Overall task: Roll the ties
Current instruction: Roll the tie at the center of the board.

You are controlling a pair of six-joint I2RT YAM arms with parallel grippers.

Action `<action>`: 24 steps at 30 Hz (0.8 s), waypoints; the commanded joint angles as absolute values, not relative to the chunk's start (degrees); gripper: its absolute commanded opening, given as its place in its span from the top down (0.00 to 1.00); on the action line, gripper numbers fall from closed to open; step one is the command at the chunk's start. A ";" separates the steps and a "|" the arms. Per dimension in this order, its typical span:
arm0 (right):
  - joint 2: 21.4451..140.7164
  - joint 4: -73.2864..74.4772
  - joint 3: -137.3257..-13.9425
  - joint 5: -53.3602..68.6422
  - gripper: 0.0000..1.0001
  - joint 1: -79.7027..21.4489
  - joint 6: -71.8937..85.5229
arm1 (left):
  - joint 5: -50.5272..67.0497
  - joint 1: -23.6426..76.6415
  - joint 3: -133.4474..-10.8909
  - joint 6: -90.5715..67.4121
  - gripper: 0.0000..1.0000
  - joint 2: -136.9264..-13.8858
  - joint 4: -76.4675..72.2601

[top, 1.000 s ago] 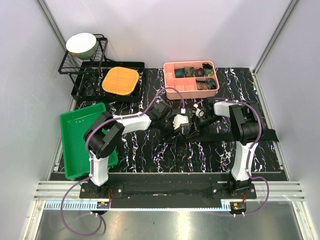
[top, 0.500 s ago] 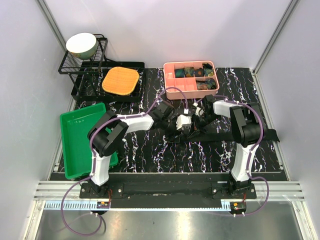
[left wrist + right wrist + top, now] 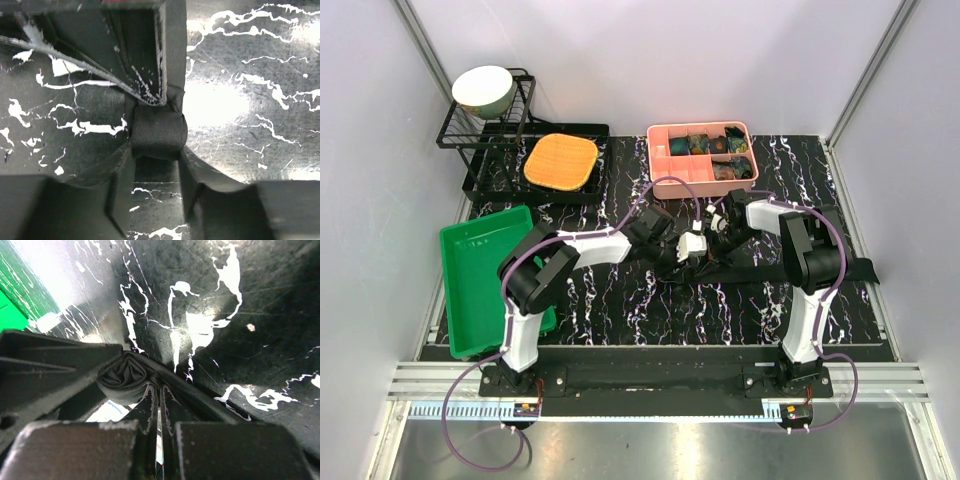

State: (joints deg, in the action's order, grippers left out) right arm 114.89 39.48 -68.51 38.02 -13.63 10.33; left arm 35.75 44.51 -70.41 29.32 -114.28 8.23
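A black tie lies on the marbled mat, its flat tail running off to the right. Its rolled end sits between the fingers of my left gripper, which is shut on the roll. My right gripper is shut, pinching the tie's band right beside the roll. In the top view the left gripper and right gripper meet tip to tip at the mat's middle, hiding the roll. Several rolled ties with teal and brown pattern sit in the pink box.
A green tray lies at the left, also showing in the right wrist view. A black dish rack at the back left holds a bowl and an orange pad. White walls enclose the table.
The grippers are now closer together over the tie's rolled end; the left one shifted right, the right one stayed nearly in place.
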 commanded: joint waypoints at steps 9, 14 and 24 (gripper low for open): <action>119.27 35.60 -67.24 25.22 1.00 -13.89 8.61 | 40.33 47.90 -78.74 23.21 0.60 -119.17 3.43; 119.36 34.80 -66.80 26.28 1.00 -13.97 9.14 | 41.57 47.90 -78.49 19.96 0.59 -121.64 0.98; 119.88 33.84 -66.36 28.30 1.00 -13.89 9.67 | 46.15 47.81 -73.92 17.40 0.56 -122.26 -3.60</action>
State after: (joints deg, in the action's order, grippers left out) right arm 115.31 41.19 -68.73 38.04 -12.49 10.61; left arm 39.59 45.45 -75.59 19.35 -119.59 3.88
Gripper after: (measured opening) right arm 0.011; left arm 0.435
